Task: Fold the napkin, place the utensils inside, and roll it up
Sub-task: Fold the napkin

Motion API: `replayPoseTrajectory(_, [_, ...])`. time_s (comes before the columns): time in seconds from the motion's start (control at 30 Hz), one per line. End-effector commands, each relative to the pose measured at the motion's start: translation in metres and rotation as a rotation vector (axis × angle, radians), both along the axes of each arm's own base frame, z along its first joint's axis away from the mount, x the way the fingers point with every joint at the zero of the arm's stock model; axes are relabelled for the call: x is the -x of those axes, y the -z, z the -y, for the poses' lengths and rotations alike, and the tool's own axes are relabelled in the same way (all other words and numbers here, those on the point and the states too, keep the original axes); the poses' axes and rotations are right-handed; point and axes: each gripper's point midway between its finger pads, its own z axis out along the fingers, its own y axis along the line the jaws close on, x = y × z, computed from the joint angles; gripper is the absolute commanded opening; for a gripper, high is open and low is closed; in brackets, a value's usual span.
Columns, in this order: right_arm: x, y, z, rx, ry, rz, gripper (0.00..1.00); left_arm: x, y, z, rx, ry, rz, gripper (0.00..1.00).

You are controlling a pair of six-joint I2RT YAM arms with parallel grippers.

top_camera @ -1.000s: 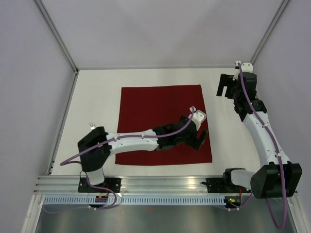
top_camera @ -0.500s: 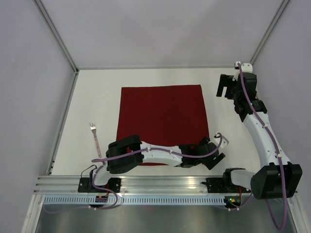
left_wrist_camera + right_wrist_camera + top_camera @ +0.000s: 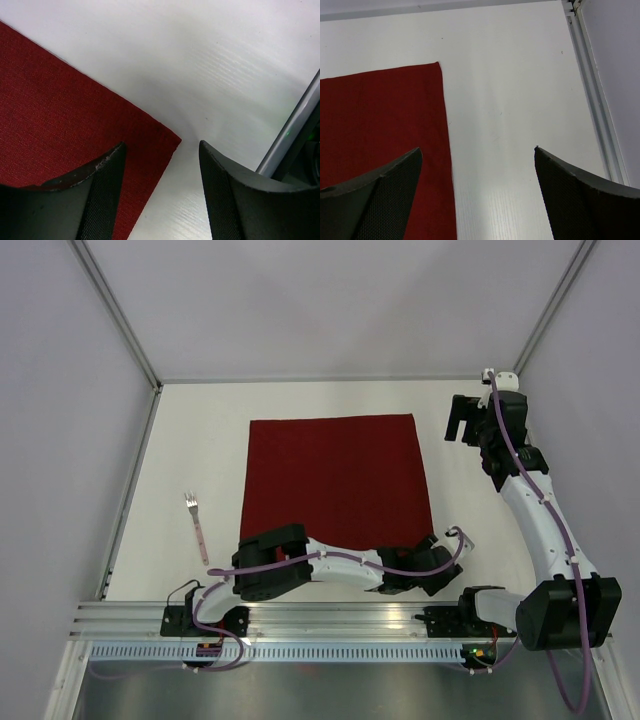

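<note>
The dark red napkin (image 3: 335,480) lies flat and unfolded on the white table. A fork (image 3: 197,525) rests on the table to its left, apart from it. My left gripper (image 3: 437,575) is low at the napkin's near right corner, open. In the left wrist view the napkin's corner (image 3: 150,137) lies flat between the fingers of the left gripper (image 3: 162,145), one finger over the cloth, the other over bare table. My right gripper (image 3: 458,418) hovers open beside the far right corner. In the right wrist view the right gripper (image 3: 477,148) straddles the napkin's right edge (image 3: 380,115).
The aluminium rail (image 3: 330,620) runs along the near edge, close behind the left gripper, and shows as a grey bar (image 3: 295,135) in the left wrist view. White walls and a metal frame (image 3: 592,95) bound the table at the back and on both sides.
The left arm swung from above the napkin's right part down to its near right corner, uncovering the fork. Its jaws have narrowed clearly. The right arm has not moved.
</note>
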Motion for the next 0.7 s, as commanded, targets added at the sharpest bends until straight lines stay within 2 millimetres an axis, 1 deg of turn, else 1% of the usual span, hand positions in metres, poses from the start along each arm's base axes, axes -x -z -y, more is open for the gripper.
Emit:
replayPoseTrajectory(0.0, [0.003, -0.003, 0.004, 0.01, 0.019, 0.011, 0.98, 0.001, -0.007, 0.017, 0.042, 0.013, 0.031, 0.64])
replayPoseTrajectory(0.03, [0.004, -0.002, 0.004, 0.01, 0.021, 0.01, 0.98, 0.001, -0.004, 0.017, 0.038, 0.013, 0.03, 0.61])
replayPoseTrajectory(0.1, [0.004, -0.002, 0.004, 0.009, 0.018, 0.009, 0.98, 0.003, 0.0, 0.017, 0.03, 0.016, 0.029, 0.59])
replayPoseTrajectory(0.13, [0.004, -0.001, 0.004, 0.009, 0.018, 0.008, 0.98, 0.003, 0.003, 0.016, 0.026, 0.014, 0.028, 0.54])
replayPoseTrajectory(0.2, [0.004, 0.0, 0.003, 0.009, 0.016, 0.005, 0.98, 0.005, 0.007, 0.014, 0.017, 0.013, 0.028, 0.5])
replayPoseTrajectory(0.23, [0.004, 0.0, 0.004, 0.009, 0.018, 0.005, 0.98, 0.005, 0.009, 0.013, 0.013, 0.01, 0.026, 0.44])
replayPoseTrajectory(0.3, [0.004, 0.0, 0.003, 0.009, 0.014, 0.006, 0.98, 0.006, 0.012, 0.01, 0.003, 0.006, 0.026, 0.38])
replayPoseTrajectory(0.33, [0.004, 0.001, 0.003, 0.007, 0.014, 0.003, 0.98, 0.006, 0.014, 0.009, 0.001, 0.006, 0.024, 0.31])
replayPoseTrajectory(0.37, [0.005, -0.001, 0.003, 0.008, 0.012, 0.006, 0.98, 0.005, 0.015, 0.007, -0.004, 0.003, 0.026, 0.29])
replayPoseTrajectory(0.4, [0.004, 0.001, 0.002, 0.006, 0.011, 0.002, 0.98, 0.005, 0.015, 0.007, -0.003, 0.002, 0.025, 0.26])
replayPoseTrajectory(0.43, [0.004, 0.001, 0.002, 0.007, 0.009, 0.002, 0.98, 0.006, 0.014, 0.006, -0.002, 0.002, 0.025, 0.2])
replayPoseTrajectory(0.5, [0.004, 0.001, 0.002, 0.007, 0.009, 0.002, 0.98, 0.006, 0.01, 0.005, 0.003, 0.001, 0.024, 0.17])
replayPoseTrajectory(0.57, [0.005, 0.001, 0.002, 0.007, 0.01, 0.003, 0.98, 0.006, 0.006, 0.004, 0.008, 0.004, 0.024, 0.11])
replayPoseTrajectory(0.6, [0.004, 0.001, 0.002, 0.009, 0.01, 0.001, 0.98, 0.007, -0.002, 0.005, 0.026, 0.003, 0.022, 0.11])
replayPoseTrajectory(0.67, [0.005, 0.001, 0.002, 0.009, 0.01, 0.003, 0.98, 0.009, -0.009, 0.005, 0.039, 0.009, 0.014, 0.09])
